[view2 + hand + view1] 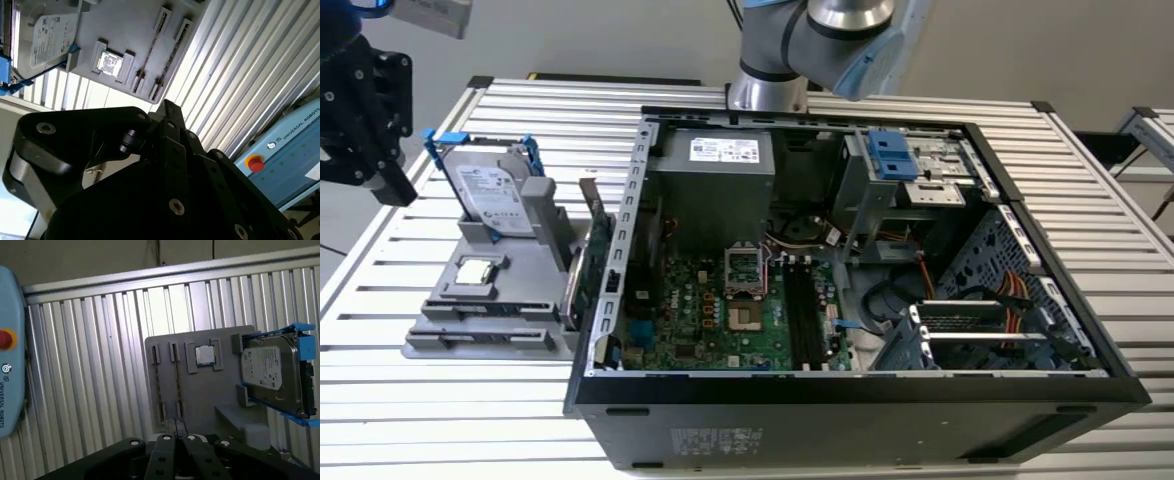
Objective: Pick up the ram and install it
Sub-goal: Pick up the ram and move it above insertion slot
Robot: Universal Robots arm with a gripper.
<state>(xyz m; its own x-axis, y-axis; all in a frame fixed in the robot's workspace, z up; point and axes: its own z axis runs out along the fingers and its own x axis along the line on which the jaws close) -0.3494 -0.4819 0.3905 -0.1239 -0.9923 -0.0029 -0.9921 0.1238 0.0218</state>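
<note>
A slatted aluminium table (560,110) is carrying an open computer case (854,420), its motherboard (707,310) lying exposed. The arm (834,30) is reaching down over the left end of the table in the exterior view. At the exterior view's left of the case, a grey holder (205,395) is sitting on the slats. It is holding a hard drive (487,190) in a blue bracket, standing on its side at the far end.

The gripper (178,439) is hanging above the holder and touching nothing. Its fingers are drawn together with nothing between them.

The ram (177,387) is standing on its edge in a long slot of the holder, seen as a thin dark stick in both wrist views. In the first wrist view it is lining up with the fingertips, apart from them. A second stick (159,385) is sitting in the slot just beside it. The small square processor (204,355) is resting in its recess between the ram and the hard drive.
</note>
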